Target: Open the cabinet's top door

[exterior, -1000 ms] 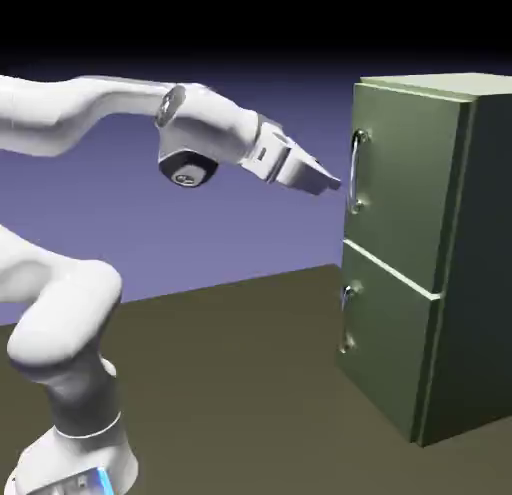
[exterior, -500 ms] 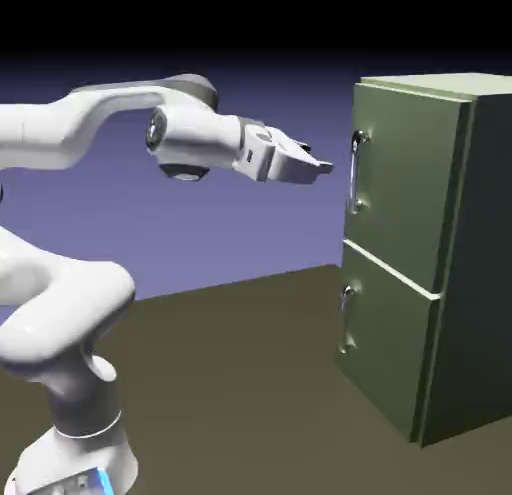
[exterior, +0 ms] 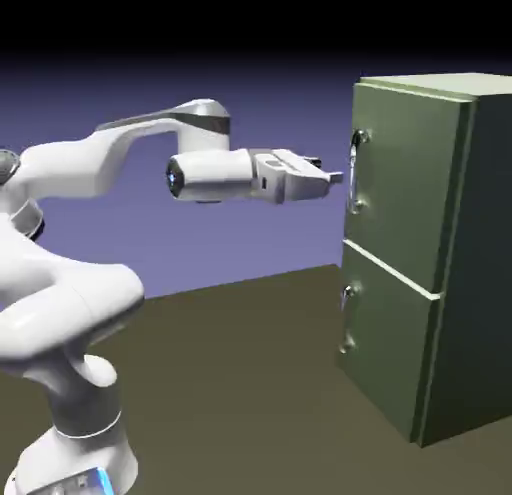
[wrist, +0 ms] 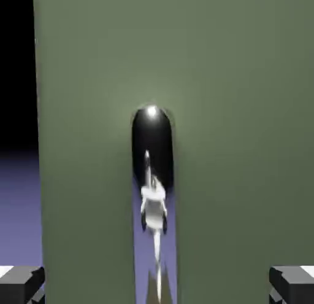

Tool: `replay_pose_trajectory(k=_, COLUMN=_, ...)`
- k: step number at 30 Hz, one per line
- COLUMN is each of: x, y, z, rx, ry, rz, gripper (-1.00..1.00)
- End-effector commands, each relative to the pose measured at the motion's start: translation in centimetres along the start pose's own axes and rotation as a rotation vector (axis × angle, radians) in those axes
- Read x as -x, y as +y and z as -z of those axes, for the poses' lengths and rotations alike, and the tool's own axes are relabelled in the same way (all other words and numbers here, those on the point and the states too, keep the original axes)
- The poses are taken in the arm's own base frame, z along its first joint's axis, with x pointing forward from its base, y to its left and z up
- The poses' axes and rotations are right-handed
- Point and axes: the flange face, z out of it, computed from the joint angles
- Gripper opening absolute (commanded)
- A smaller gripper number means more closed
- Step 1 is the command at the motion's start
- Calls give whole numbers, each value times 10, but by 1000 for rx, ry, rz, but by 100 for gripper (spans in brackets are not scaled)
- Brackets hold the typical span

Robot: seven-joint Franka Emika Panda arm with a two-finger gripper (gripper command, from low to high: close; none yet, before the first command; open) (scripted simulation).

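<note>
Exterior view, item one: my white two-finger gripper point(exterior: 335, 177), held level, jaws spread wide with nothing between them. Item two: tall boxy olive-green cabinet point(exterior: 460, 273), directly ahead of the fingertips, cut off at the frame's right edge. Item three: its larger upper olive-green door panel point(exterior: 405, 183), shut, its vertical silver bar handle point(exterior: 355, 171) just beyond the tips; I can't tell whether they touch. Hand view: handle point(wrist: 152, 174) seen mirror-like, centred between the grey fingertips point(wrist: 21, 283), its lower end cut off.
</note>
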Motion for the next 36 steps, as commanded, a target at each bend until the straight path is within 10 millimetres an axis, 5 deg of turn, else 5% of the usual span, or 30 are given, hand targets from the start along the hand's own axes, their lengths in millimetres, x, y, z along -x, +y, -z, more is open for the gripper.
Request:
replay_pose_trajectory(k=1, x=0, y=0, z=0, rx=0, ry=0, rz=0, gripper=0)
replay_pose_trajectory(k=6, x=0, y=0, z=-50, rx=0, ry=0, rz=0, gripper=0)
replay_pose_trajectory(k=7, x=0, y=0, z=-50, rx=0, ry=0, rz=0, gripper=-100)
replay_pose_trajectory(k=22, x=-50, y=50, z=21, rx=-276, ry=-276, rz=0, gripper=-100)
replay_pose_trajectory(k=36, x=-108, y=108, z=58, rx=-520, ry=-520, rz=0, gripper=-100)
